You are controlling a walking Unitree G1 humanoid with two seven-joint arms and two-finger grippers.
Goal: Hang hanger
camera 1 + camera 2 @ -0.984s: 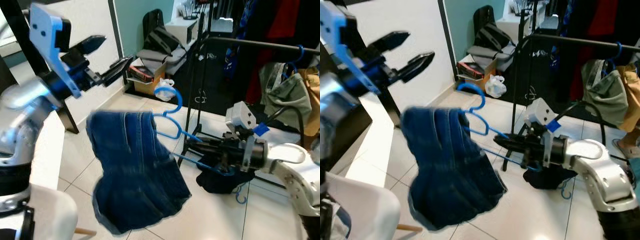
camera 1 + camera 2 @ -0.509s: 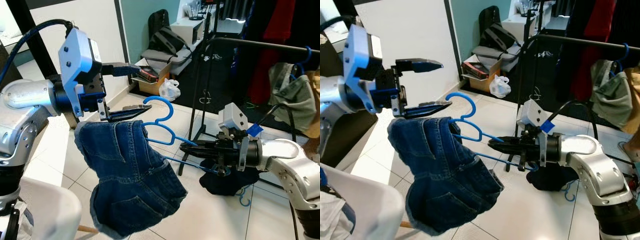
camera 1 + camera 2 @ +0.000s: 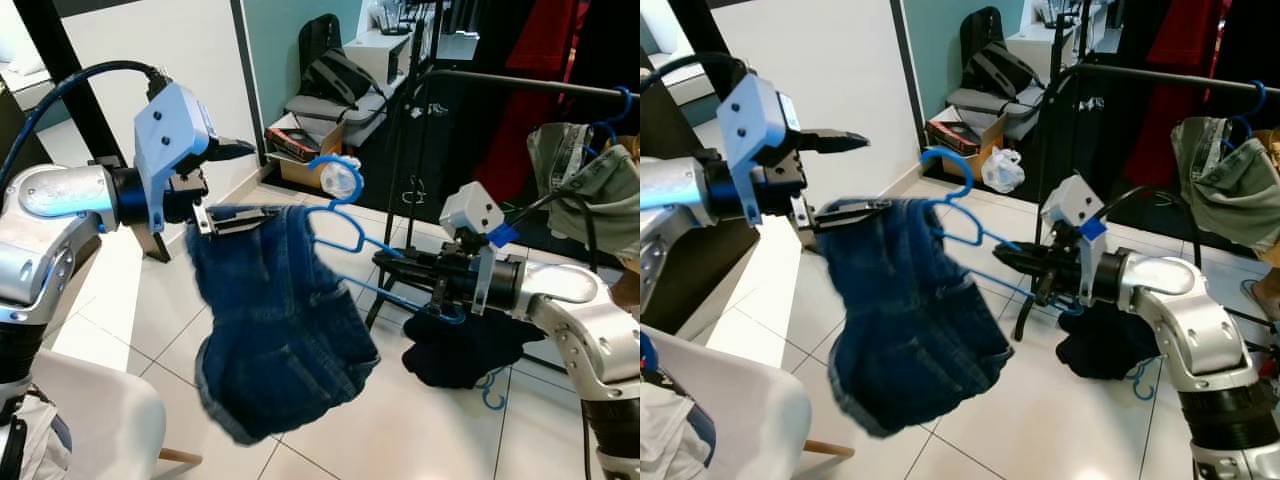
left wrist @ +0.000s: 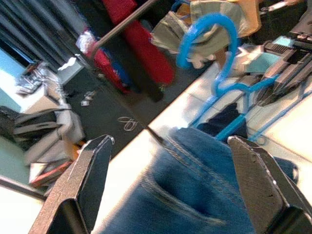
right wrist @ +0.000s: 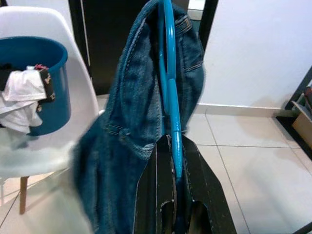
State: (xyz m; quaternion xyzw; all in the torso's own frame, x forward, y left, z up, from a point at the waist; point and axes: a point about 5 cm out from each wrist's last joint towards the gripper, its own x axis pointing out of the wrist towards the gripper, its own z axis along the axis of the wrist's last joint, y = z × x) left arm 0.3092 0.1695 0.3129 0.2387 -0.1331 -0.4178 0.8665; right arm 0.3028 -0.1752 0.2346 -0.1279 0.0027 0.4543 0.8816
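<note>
A blue plastic hanger (image 3: 345,232) carries a pair of blue jeans (image 3: 278,320) in mid-air before me. My right gripper (image 3: 392,265) is shut on the hanger's sloping upper arm, seen end-on in the right wrist view with the hanger (image 5: 170,112) between the fingers. The hanger's hook (image 3: 945,160) points up, short of the black clothes rail (image 3: 520,80) at the right. My left gripper (image 3: 240,185) is open at the jeans' waistband, its lower finger against the top edge. In the left wrist view the denim (image 4: 195,195) lies between the spread fingers (image 4: 90,180).
A green garment (image 3: 578,175) on a blue hanger hangs from the rail, and red clothes (image 3: 540,110) hang behind it. A dark cloth pile (image 3: 460,350) and a loose blue hanger (image 3: 490,388) lie on the tiles below. A white chair (image 5: 53,146) holds a blue bucket (image 5: 34,78). Boxes and bags (image 3: 300,150) stand behind.
The right gripper has kept the hanger in about the same place; the jeans swing below it. The left gripper stays open at the waistband.
</note>
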